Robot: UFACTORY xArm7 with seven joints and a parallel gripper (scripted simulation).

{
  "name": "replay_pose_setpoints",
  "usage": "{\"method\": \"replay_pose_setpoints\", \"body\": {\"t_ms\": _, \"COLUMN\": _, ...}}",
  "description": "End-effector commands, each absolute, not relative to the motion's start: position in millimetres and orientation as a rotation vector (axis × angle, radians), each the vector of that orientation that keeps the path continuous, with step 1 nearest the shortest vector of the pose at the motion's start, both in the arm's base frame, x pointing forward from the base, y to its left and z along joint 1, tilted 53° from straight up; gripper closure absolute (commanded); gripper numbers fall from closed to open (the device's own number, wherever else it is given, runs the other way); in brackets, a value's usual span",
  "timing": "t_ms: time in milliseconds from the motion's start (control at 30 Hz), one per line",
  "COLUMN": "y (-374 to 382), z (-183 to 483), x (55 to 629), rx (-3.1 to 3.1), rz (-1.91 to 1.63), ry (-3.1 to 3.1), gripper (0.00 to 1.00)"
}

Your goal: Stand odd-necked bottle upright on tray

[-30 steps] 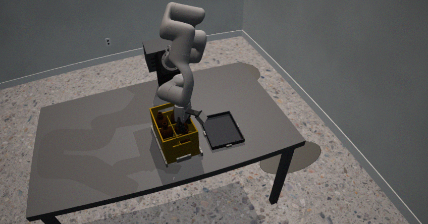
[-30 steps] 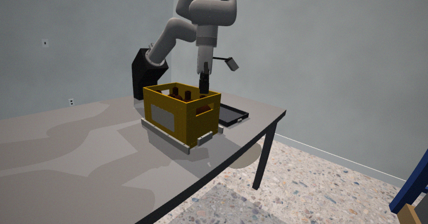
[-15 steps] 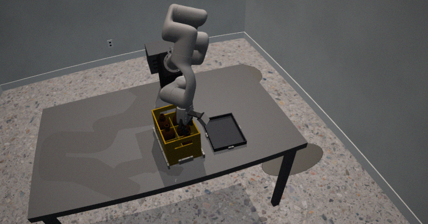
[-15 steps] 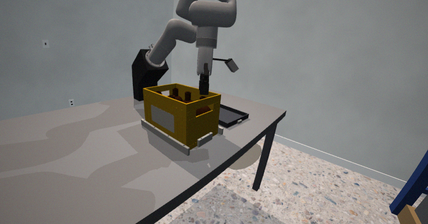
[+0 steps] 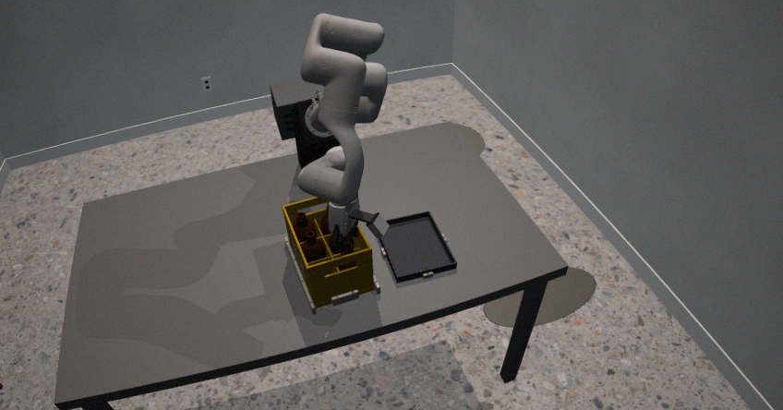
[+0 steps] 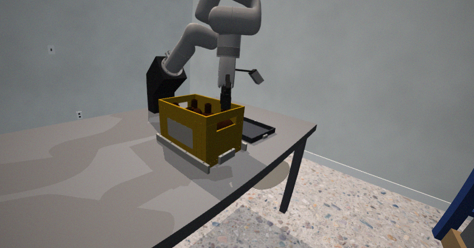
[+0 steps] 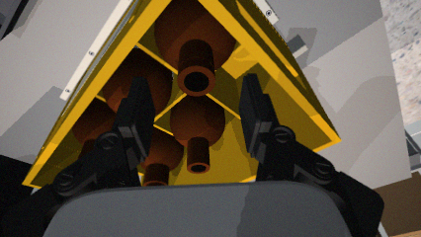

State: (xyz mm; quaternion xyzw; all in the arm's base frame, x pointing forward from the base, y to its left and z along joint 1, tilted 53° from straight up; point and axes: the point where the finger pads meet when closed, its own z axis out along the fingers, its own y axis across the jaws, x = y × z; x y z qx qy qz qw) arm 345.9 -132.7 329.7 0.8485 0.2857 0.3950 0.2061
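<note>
The tool (image 7: 196, 116) hangs over the yellow crate (image 6: 199, 130) with its jaws parted and nothing between them, the two black fingers over one end of the crate. In the wrist view, brown bottles stand upright in their compartments, and one at the far corner, the thick-necked bottle (image 7: 196, 69), shows a noticeably wider mouth than the slim-necked bottle (image 7: 199, 155) nearer the tool (perspective may exaggerate it, so that is a judgement). This looks like the picking-out step: nothing lifted yet, all bottles seemingly in the crate. The black tray (image 5: 417, 247) waits just beside the crate on the desk (image 5: 164, 274). Next move calls for centring the fingers on the odd neck, descending, closing, then lifting straight up to clear the dividers.
</note>
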Motion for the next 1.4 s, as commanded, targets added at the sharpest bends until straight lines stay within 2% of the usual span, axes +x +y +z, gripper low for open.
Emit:
{"method": "replay_pose_setpoints", "body": {"t_ms": 0, "y": -134, "z": 329, "x": 349, "rx": 2.362, "rz": 1.103, "ry": 0.795, "gripper": 0.35}}
{"method": "replay_pose_setpoints", "body": {"t_ms": 1367, "y": -137, "z": 311, "x": 372, "rx": 2.362, "rz": 1.102, "ry": 0.795, "gripper": 0.35}}
